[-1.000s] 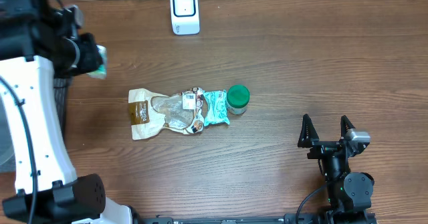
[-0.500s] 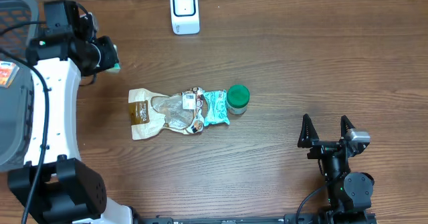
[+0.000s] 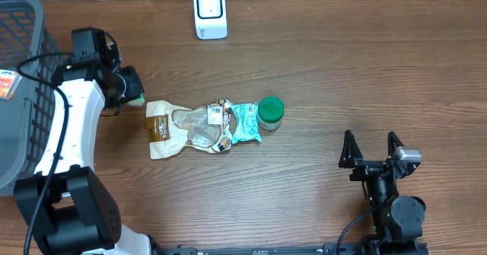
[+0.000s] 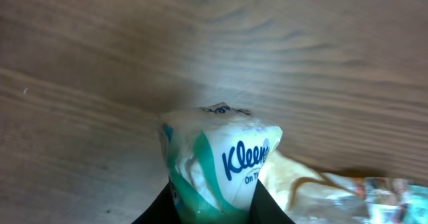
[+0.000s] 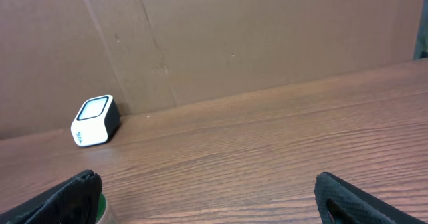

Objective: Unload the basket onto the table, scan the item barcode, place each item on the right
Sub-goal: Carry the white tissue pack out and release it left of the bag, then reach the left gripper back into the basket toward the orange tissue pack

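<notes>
Your table (image 3: 319,80) is brown wood-grain laminate with long streaks running across it. Behind its far edge stands a plain cardboard wall (image 5: 234,37) with a few creases. At your left edge sits a grey mesh basket (image 3: 19,27). Something with a red and white label lies in it, too small to read.

The white left arm (image 3: 72,133) curves up beside the basket. In mid-table you have a row of goods touching:
- a crinkled tan pouch (image 3: 163,127) with a dark brown label whose print is illegible, and a clear window (image 3: 202,129) with a small white sticker
- a teal packet (image 3: 245,122)
- a small round jar (image 3: 271,112) with a green lid at the right end

The scanner (image 3: 210,13) is a white, rounded box with a dark-framed window. It stands near the far edge, well apart from everything else.

Your item is the tissue pack (image 4: 221,160), soft white plastic with teal stripes. It reads "Kleenex" in blue script, with "On Th" beneath before it is cut off. The left gripper (image 3: 131,91) pinches its lower end between the black fingers (image 4: 264,209). It is over the table, just beside the pouch's left end.

The right gripper (image 3: 370,137) rests near you on the right, jaws spread wide with nothing between them.
</notes>
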`<state>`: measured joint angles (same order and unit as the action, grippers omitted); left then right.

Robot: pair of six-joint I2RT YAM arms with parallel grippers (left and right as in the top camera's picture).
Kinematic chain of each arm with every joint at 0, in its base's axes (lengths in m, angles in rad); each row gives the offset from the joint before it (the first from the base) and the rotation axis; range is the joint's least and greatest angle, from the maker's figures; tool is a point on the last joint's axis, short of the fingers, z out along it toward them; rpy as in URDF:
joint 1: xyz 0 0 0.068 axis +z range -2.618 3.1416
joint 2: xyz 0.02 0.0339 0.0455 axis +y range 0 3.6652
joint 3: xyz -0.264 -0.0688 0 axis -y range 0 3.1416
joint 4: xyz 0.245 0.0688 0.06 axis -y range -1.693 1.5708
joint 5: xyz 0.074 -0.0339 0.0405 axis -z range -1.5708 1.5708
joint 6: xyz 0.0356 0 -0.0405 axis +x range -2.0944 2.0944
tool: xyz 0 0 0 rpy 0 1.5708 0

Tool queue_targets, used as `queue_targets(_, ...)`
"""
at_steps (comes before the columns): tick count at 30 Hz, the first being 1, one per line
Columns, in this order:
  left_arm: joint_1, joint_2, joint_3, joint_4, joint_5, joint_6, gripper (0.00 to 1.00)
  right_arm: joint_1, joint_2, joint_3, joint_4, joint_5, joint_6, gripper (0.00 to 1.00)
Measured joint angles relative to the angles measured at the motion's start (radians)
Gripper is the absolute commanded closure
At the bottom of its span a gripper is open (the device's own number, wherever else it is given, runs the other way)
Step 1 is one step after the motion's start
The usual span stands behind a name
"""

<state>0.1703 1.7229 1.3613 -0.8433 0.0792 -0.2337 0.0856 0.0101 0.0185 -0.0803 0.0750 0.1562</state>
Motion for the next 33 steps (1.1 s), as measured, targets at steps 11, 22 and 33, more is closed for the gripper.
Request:
queue_targets(11,0.000,0.000,-0.062,-0.024,-0.050,0.057,0.45,0.000,0.000,0.000,0.000,0.000,0.000,0.00)
queue_targets(22,0.000,0.001,-0.008,-0.113,0.025,0.061,0.34,0.000,0.000,0.000,0.000,0.000,0.000,0.00)
queue_targets(33,0.066,-0.012,0.708,-0.399,0.044,0.061,0.30,0.000,0.000,0.000,0.000,0.000,0.000,0.00)
